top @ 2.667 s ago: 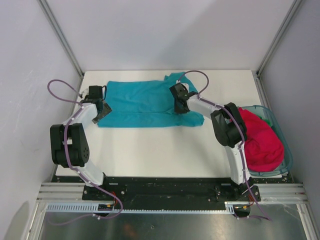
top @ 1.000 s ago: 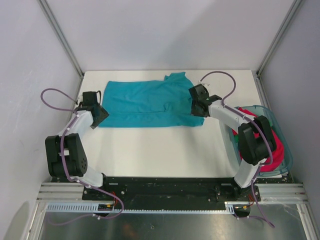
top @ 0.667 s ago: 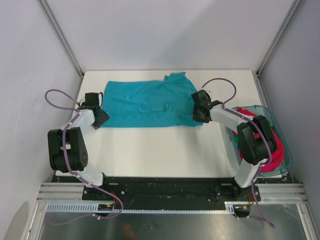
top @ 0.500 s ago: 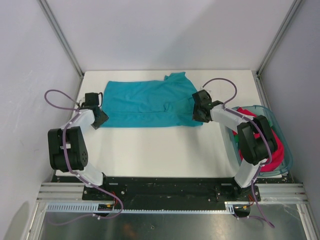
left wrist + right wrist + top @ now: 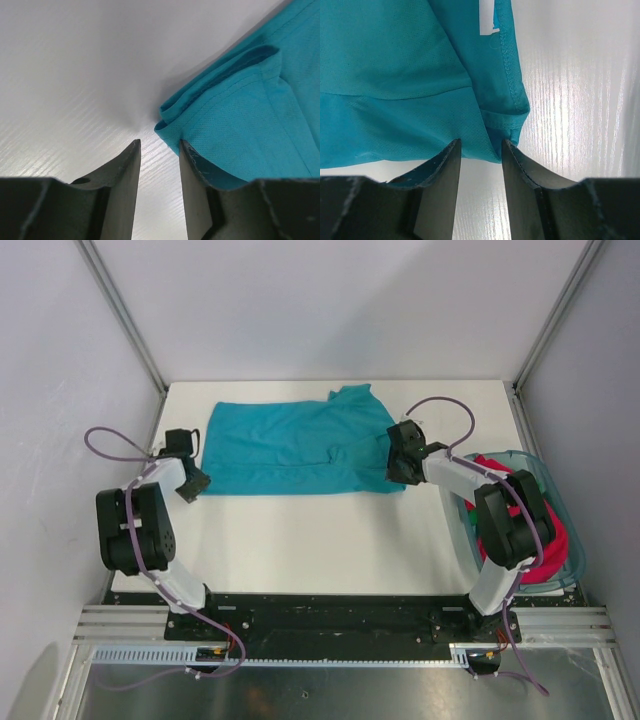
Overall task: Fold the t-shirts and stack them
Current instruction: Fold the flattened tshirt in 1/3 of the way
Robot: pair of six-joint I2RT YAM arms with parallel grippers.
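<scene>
A teal-blue t-shirt (image 5: 290, 448) lies spread flat at the back of the white table (image 5: 300, 540). My left gripper (image 5: 192, 483) is open at its near left corner; in the left wrist view (image 5: 159, 145) the folded corner (image 5: 235, 110) lies just ahead of the right finger. My right gripper (image 5: 398, 472) is open at the near right corner; in the right wrist view (image 5: 481, 144) the hem corner (image 5: 502, 117) sits between the fingertips. A magenta-red t-shirt (image 5: 520, 515) is bunched in the basket.
A translucent teal plastic basket (image 5: 562, 512) stands at the table's right edge beside the right arm. Grey walls close in the back and both sides. A metal rail runs along the near edge.
The left gripper has slid a little down and left off the shirt's corner. The right gripper moved right earlier to the near right corner and has held there since.
</scene>
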